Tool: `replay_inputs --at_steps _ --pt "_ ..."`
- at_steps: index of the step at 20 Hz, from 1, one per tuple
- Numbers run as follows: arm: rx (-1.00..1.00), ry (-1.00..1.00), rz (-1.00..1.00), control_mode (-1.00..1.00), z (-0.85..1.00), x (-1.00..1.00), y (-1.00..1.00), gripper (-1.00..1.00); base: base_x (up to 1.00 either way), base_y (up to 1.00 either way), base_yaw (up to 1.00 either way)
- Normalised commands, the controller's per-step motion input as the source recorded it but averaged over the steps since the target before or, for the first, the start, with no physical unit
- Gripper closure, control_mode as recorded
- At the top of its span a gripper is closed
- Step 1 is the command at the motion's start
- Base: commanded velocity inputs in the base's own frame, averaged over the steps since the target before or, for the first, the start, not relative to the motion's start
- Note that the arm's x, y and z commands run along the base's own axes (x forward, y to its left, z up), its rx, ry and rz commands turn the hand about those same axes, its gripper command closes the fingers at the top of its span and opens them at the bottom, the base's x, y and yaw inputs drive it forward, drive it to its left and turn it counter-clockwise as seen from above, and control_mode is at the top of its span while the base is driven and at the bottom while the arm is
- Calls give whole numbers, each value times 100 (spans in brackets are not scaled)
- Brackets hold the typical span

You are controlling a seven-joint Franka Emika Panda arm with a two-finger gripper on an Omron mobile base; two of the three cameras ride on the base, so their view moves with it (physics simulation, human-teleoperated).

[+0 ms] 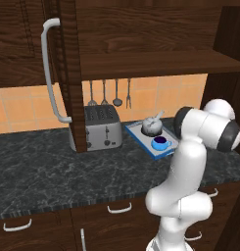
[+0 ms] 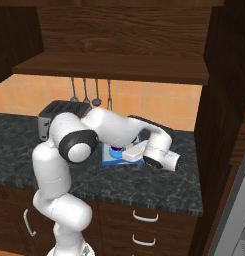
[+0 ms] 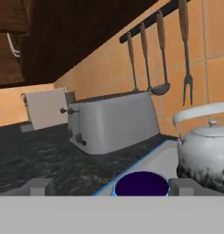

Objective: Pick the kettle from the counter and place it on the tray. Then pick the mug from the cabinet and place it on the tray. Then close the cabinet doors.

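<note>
The blue-rimmed tray [image 1: 134,133] lies on the dark counter [image 1: 53,166] right of the toaster. On it stand the silver kettle [image 1: 152,126] and, nearer me, the blue mug [image 1: 160,143]. In the hand view my gripper [image 3: 112,186] is open, its fingertips [image 3: 40,186] wide apart, with the mug [image 3: 141,184] low between them and touching neither. The kettle [image 3: 207,155] sits just right of it. The cabinet shelf [image 1: 156,63] above is bare, and both cabinet doors stand open: the left door [image 1: 67,73] and the right door [image 2: 221,110].
A silver toaster [image 1: 102,127] stands left of the tray, close to the open left door's lower edge. Several utensils [image 1: 109,93] hang on the orange tiled wall behind. Drawers with silver pulls [image 1: 119,208] run below the counter edge.
</note>
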Motion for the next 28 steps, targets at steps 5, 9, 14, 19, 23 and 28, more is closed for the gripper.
replay_inputs --at_steps 5,9,14,19,23,28 --pt "-7 28 -24 -100 87 -55 24 -100 0 0 0" --pt "-13 10 -11 -100 6 0 35 -100 0 0 0" --pt "-13 19 -20 -100 14 -8 43 -100 0 0 0" --pt "-8 39 -45 -100 53 -36 10 -100 0 0 0" --pt "-2 39 -42 -100 43 -43 -2 -100 0 0 0" --pt "-1 3 -13 -100 0 -4 0 -100 0 0 0"
